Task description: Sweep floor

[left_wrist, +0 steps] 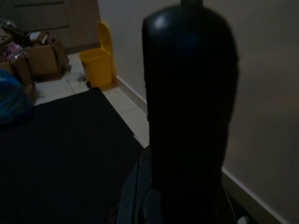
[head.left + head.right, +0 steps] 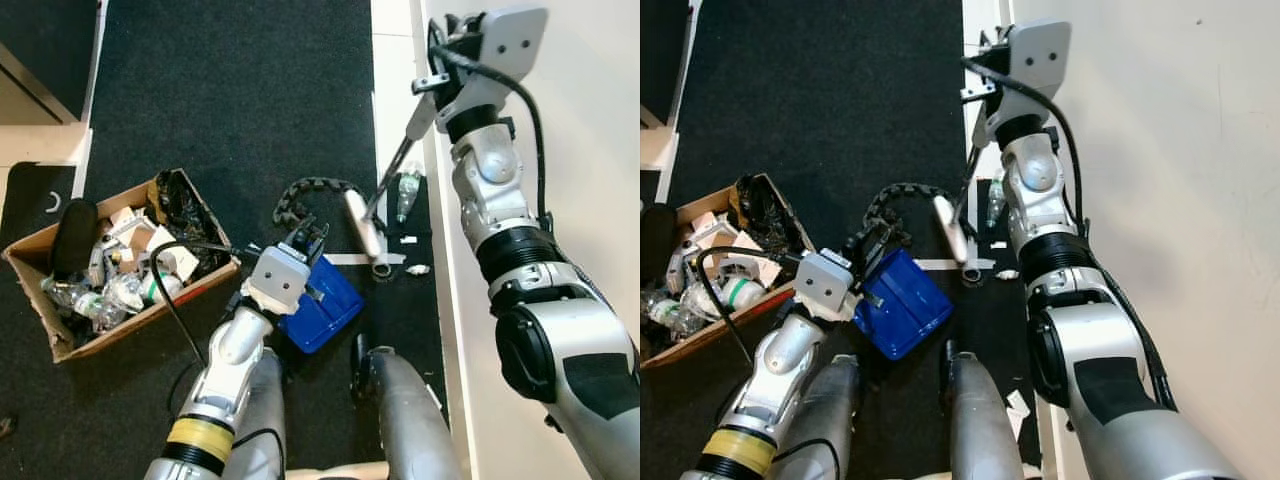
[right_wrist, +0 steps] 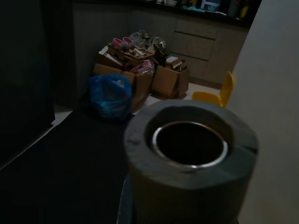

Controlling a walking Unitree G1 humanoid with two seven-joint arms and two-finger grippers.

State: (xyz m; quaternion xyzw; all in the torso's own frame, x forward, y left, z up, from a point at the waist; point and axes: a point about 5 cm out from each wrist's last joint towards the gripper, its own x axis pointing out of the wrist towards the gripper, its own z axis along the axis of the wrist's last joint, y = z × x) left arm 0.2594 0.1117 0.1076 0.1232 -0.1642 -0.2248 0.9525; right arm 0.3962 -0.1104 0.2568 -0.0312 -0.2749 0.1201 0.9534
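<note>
Currently: right gripper (image 2: 432,62) clamped on broom (image 2: 385,185), handle slanting down-left to its head by scraps (image 2: 415,268) on the mat's right edge; left gripper (image 2: 308,238), nearer, clamped on blue dustpan (image 2: 320,300) left of them.

My head views were bright and sharp, evenly lit from above, with soft shadows on the black mat (image 2: 230,90). My wrist views were dim and murky; the dark handle (image 1: 189,116) and grey tube end (image 3: 189,158) loomed blurred up close.
</note>
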